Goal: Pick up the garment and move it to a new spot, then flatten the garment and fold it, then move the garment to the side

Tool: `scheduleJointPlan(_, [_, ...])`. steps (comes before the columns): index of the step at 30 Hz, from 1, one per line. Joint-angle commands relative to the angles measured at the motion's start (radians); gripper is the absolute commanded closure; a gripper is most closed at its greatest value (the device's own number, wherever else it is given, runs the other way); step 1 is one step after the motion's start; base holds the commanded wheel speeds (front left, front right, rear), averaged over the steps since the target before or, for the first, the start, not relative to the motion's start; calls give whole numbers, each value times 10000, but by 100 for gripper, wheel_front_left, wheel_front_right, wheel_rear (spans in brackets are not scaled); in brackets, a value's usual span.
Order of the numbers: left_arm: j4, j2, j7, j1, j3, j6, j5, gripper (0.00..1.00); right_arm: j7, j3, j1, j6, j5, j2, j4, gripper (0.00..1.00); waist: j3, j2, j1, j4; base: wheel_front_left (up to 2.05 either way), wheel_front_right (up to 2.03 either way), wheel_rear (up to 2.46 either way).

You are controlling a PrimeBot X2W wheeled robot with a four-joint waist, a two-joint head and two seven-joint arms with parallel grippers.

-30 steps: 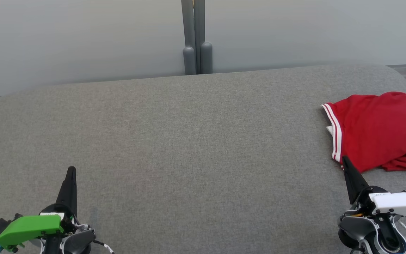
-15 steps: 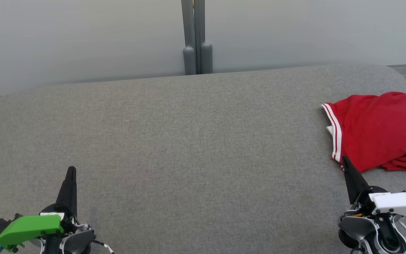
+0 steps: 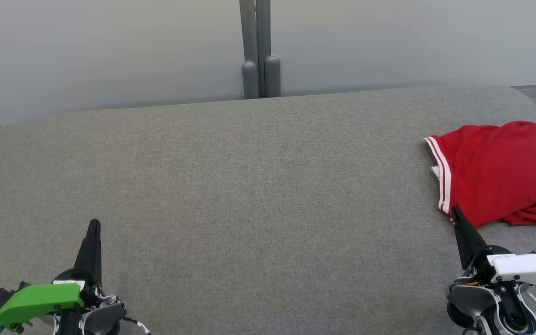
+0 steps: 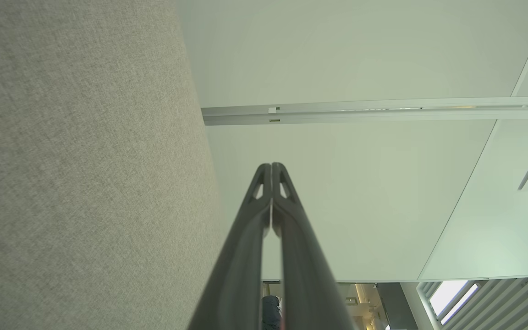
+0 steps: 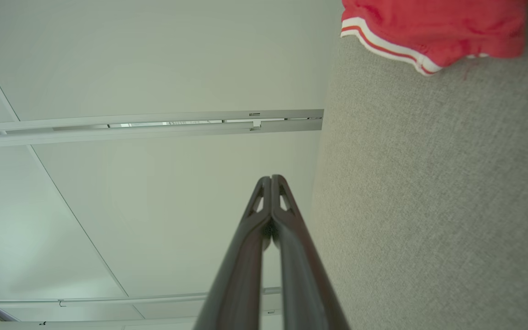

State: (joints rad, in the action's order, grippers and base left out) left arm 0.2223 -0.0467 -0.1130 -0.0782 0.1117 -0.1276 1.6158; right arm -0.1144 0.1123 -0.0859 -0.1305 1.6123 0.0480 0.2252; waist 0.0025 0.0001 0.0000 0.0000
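Lying at 3 o'clock on the grey pad (image 3: 249, 186): red garment (image 3: 500, 172), striped hem (image 3: 441, 177) running 12-to-6 | right gripper (image 3: 455, 212) is hovering nearer, closed on nothing, garment ahead at 1 o'clock | left gripper (image 3: 94, 225) is sitting at 7 o'clock, closed, empty, well apart

A rumpled red garment (image 3: 505, 172) (white-striped hem) lies at the grey worktop's (image 3: 249, 186) right end. The right gripper (image 3: 455, 210), fingers closed, points just beside it.

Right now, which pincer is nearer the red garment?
Right. The right pincer sits just short of the red garment; the left pincer is far across the grey cushion.
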Motion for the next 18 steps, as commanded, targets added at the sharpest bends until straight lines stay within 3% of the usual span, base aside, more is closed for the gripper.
scheduleJointPlan(1, [-38, -66, -24, -132, 25, -59, 2, 100, -47, -11, -41, -4, 61, 42, -40, 100, 0, -1, 0, 0, 0, 0, 0])
scheduleJointPlan(18, [-37, -66, -23, -132, 25, -59, 2, 100, -47, -11, -41, -4, 61, 42, -40, 100, 0, -1, 0, 0, 0, 0, 0])
